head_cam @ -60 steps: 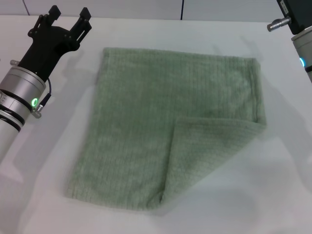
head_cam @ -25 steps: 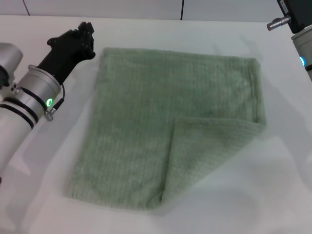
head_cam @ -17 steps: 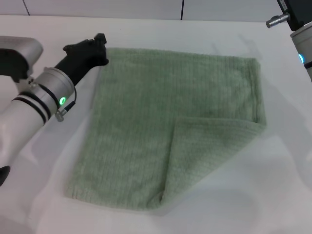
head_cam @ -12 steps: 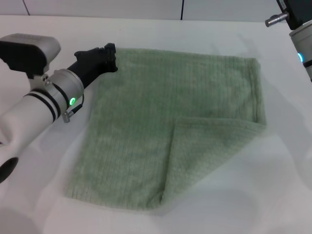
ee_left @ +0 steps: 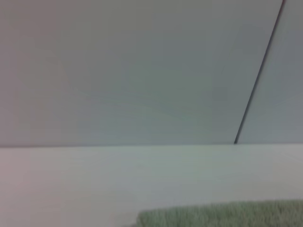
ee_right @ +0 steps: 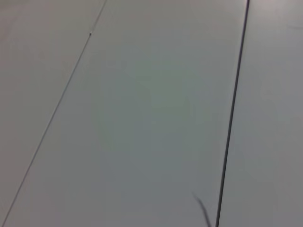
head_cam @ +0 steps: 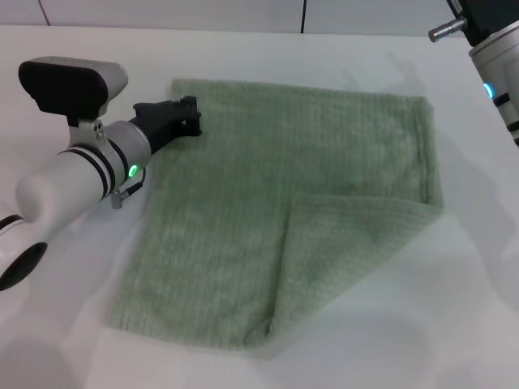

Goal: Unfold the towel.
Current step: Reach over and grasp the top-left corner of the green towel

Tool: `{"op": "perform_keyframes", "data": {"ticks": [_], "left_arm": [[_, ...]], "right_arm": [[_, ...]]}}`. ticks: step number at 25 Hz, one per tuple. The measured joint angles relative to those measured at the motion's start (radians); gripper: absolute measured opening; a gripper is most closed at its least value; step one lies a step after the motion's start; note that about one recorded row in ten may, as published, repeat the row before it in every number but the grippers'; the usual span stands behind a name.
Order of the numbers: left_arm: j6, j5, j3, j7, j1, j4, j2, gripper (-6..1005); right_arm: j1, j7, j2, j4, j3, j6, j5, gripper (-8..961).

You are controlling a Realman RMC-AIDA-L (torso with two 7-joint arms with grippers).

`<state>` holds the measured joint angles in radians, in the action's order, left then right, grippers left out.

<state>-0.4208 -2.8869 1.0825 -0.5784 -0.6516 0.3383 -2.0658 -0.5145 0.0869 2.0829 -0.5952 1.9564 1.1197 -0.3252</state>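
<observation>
The pale sage-green towel [head_cam: 259,178] lies flat on the white table [head_cam: 462,316] in the head view. Its near right corner is folded over onto it as a triangular flap [head_cam: 345,247]. My left gripper [head_cam: 191,116] is low over the towel's far left corner, pointing right, just at the cloth's left edge. A strip of the towel's edge shows in the left wrist view [ee_left: 227,215]. My right arm [head_cam: 491,49] is raised at the far right beyond the towel, its gripper out of view.
Bare table surrounds the towel on all sides. A wall with a dark vertical seam [ee_left: 258,80] stands behind the table's far edge. The right wrist view shows only pale panels with seams [ee_right: 232,109].
My left arm has swung right and down from beside the towel's far left corner. Its gripper has turned sideways and now lies over that corner. The towel and right arm have barely moved.
</observation>
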Motion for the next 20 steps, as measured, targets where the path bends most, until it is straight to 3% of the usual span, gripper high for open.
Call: {"op": "perform_keyframes", "data": {"ticks": [6,20], "left_arm": [[0.063,0.0,-0.007,0.0,-0.016,-0.001,-0.001,-2],[0.065,0.0,-0.02,0.0,-0.017,0.0,-0.002,-2]], "right_arm": [[-0.006,-0.021,0.0,0.0,-0.006,-0.005,0.0,827],[-0.025,-0.024,0.0,-0.005,-0.007,-0.078,0.0,827]]}}
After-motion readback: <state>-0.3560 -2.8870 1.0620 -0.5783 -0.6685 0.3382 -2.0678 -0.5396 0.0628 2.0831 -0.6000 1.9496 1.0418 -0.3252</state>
